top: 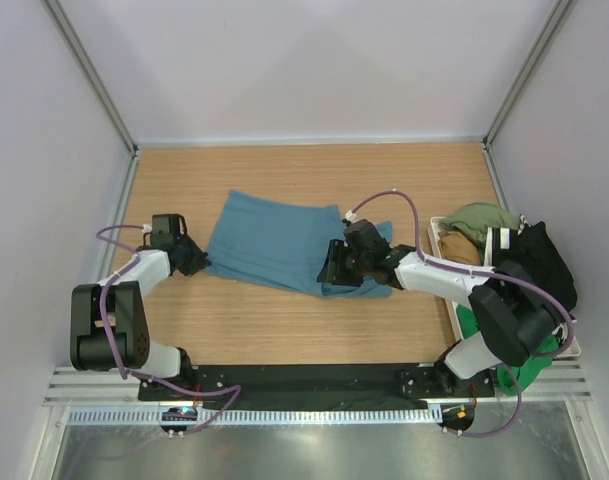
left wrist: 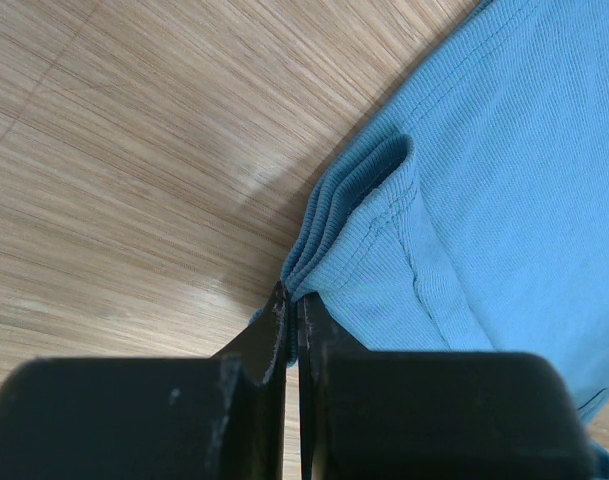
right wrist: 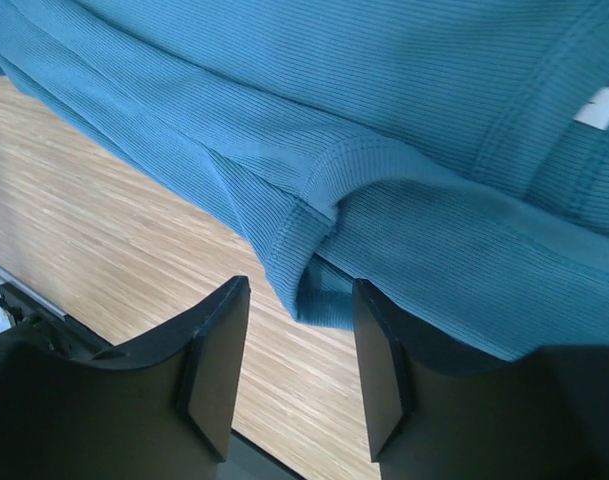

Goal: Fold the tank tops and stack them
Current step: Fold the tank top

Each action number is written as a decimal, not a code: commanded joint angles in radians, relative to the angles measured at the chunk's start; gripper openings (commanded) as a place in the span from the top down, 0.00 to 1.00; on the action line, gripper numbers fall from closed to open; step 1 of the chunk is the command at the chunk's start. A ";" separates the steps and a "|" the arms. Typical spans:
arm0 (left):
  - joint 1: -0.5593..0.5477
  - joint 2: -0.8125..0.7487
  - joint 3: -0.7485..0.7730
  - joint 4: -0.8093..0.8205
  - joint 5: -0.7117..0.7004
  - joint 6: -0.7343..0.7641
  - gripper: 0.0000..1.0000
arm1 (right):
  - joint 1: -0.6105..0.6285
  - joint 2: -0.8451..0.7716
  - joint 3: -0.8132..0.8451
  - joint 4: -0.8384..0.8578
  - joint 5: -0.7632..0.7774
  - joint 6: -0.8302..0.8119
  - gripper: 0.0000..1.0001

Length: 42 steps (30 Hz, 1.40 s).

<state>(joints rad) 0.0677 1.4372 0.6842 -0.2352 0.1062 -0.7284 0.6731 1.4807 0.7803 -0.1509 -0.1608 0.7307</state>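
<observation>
**A:** What was at the left?

**B:** The left claw (top: 199,264) was clamped tight on the bunched left edge of the teal top (top: 274,243). That top lay spread flat on the table (top: 284,330), mid-view.

**A:** And further right?

**B:** The right claw (right wrist: 298,300) sat at the top's near right edge. Its jaws stood part-way apart with a hem loop between them, unpinched. At the far right, a tray (top: 436,225) held other tops (top: 479,220): olive, tan, black and green.
</observation>
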 commanded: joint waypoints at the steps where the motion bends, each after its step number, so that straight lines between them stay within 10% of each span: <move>1: 0.006 -0.024 0.006 0.037 0.006 0.007 1.00 | 0.016 0.038 0.010 0.105 -0.008 0.041 0.50; 12: 0.006 -0.024 0.006 0.037 0.006 0.007 1.00 | 0.043 0.130 0.013 0.194 -0.023 0.084 0.55; 22: 0.006 -0.026 0.006 0.037 0.007 0.009 1.00 | 0.045 0.148 0.082 0.157 0.033 0.062 0.89; 42: 0.004 -0.034 0.009 0.037 0.007 0.011 1.00 | 0.045 0.122 0.132 0.044 0.242 -0.007 0.92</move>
<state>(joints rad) 0.0677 1.4368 0.6842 -0.2348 0.1066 -0.7284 0.7116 1.6321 0.8749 -0.1078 0.0147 0.7490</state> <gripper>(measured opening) 0.012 0.084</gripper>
